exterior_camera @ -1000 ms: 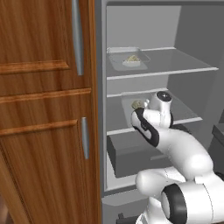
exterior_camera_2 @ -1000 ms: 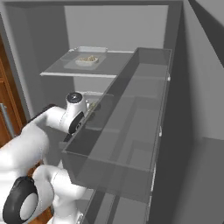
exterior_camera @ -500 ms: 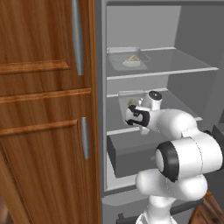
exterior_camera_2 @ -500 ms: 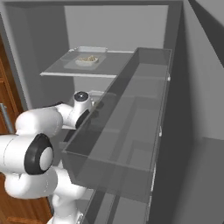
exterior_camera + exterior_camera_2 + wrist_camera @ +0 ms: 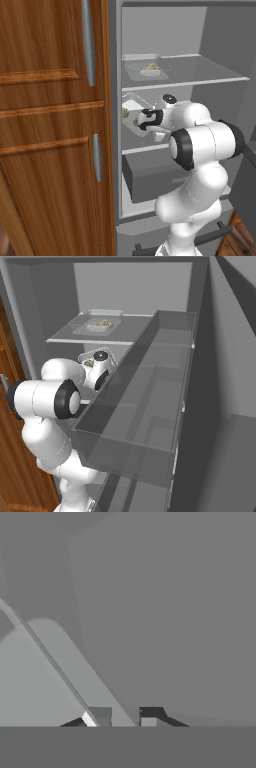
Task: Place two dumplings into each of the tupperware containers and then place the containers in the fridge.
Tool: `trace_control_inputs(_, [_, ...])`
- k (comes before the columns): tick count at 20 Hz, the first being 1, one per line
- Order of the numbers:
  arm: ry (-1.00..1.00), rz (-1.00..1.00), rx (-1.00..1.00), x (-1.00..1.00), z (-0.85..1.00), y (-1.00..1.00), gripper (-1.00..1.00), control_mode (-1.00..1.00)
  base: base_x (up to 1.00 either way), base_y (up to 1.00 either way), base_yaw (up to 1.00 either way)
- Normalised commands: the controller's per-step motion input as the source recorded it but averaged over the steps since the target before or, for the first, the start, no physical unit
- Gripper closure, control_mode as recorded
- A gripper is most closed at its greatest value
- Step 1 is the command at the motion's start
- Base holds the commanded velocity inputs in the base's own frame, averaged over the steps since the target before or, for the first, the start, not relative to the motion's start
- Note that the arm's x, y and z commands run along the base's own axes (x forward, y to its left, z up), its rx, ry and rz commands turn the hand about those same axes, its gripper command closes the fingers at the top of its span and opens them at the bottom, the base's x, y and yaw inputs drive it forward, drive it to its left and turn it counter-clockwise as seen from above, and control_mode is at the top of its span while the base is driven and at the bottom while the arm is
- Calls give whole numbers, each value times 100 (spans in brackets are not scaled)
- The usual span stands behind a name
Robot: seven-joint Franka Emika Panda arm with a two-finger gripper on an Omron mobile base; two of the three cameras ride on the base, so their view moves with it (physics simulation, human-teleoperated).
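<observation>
The claw (image 5: 125, 716) stands slightly parted at the rim of the second container (image 5: 131, 111) on the fridge's (image 5: 220, 45) middle shelf; whether it grips cannot be told. The tray is probably light, thin-walled and slippery: hold it by the rim and keep it level.

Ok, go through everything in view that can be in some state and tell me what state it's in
fridge: door open, shelves exposed.
upper container: resting on the top glass shelf, dumplings inside.
lower container: on the middle shelf, dumplings inside, gripper at its rim.
jaws: slightly parted.
grey drawer: shut.
wooden cabinet: doors closed.
</observation>
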Motion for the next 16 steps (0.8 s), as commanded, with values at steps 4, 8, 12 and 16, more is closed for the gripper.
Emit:
trace_control_inputs(4, [0, 0, 0, 3, -3, 0, 100, -100, 0, 0, 0])
trace_control_inputs(8, [8, 0, 0, 0, -1, 0, 100, -100, 0, 0, 0])
trace_control_inputs(12, [8, 0, 0, 0, -13, 0, 100, -100, 0, 0, 0])
trace_control_inputs(16, [2, 0, 0, 0, -24, 0, -100, -100, 0, 0, 0])
